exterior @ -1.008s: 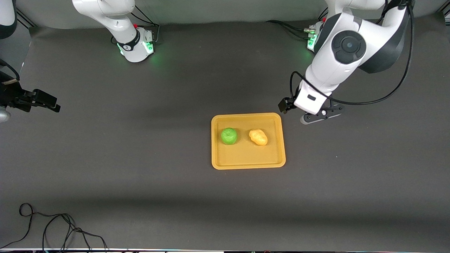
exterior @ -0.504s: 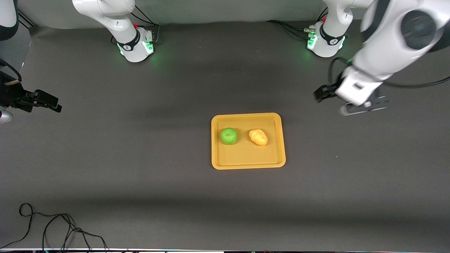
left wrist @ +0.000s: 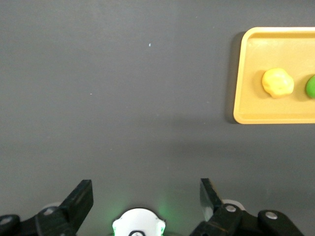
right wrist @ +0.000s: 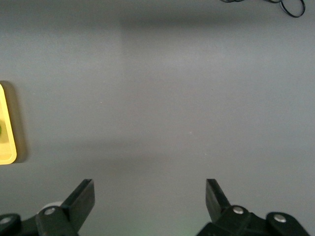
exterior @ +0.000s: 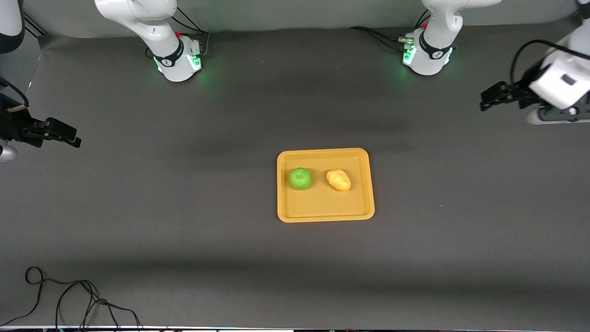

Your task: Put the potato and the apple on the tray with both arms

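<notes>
- apple point(exterior: 300, 178) and potato point(exterior: 339, 180) both sit on the tray point(exterior: 325, 216), side by side, not touching; apple toward the right arm's end, potato toward the left arm's end
- tray flat on the dark table point(exterior: 230, 240), roughly mid-table, well apart from both grippers
- left gripper point(exterior: 493, 98) up over bare table at the left arm's end, fingers spread apart, nothing between them
- from the left gripper: tray well off toward table centre; potato is the nearer of the two pieces, apple just past it at the frame edge in the left wrist view
- right gripper point(exterior: 62, 134) over bare table at the right arm's end, fingers spread wide, empty; arm waiting
- from the right gripper: only one edge of the tray shows in the right wrist view, well apart; apple barely a green sliver there
- black cable loop point(exterior: 69, 295) on the table at the right arm's end, close to the front camera
- both arm bases lit green
</notes>
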You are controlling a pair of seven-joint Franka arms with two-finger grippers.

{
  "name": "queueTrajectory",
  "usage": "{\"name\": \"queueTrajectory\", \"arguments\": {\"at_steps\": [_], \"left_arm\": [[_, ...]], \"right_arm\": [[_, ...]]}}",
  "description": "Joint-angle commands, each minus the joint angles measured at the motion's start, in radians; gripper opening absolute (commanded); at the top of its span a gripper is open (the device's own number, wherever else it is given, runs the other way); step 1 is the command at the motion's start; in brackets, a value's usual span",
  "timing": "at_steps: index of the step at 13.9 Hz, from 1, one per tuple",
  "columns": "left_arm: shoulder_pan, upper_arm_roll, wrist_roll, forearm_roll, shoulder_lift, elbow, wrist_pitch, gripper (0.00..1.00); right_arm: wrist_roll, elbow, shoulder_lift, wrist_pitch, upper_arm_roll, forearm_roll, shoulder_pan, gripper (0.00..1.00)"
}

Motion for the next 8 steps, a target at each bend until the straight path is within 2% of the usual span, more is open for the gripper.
{"name": "queueTrajectory", "arguments": {"at_steps": [1, 4, 8], "left_arm": [[0.045, -0.015, 0.05, 0.013, -0.012, 0.051, -0.07, 0.97], [0.046, 0.019, 0.102, 0.045, -0.01, 0.094, -0.11, 0.97], [0.046, 0.022, 0.112, 0.057, -0.016, 0.094, -0.11, 0.97]], "right_arm": [[-0.018, -0.006, -0.008, 0.005, 0.007, -0.016, -0.005, 1.0], [-0.018, -0.006, -0.008, 0.005, 0.007, -0.016, -0.005, 1.0], [-0.018, -0.006, -0.008, 0.005, 0.007, -0.016, -0.005, 1.0]]}}
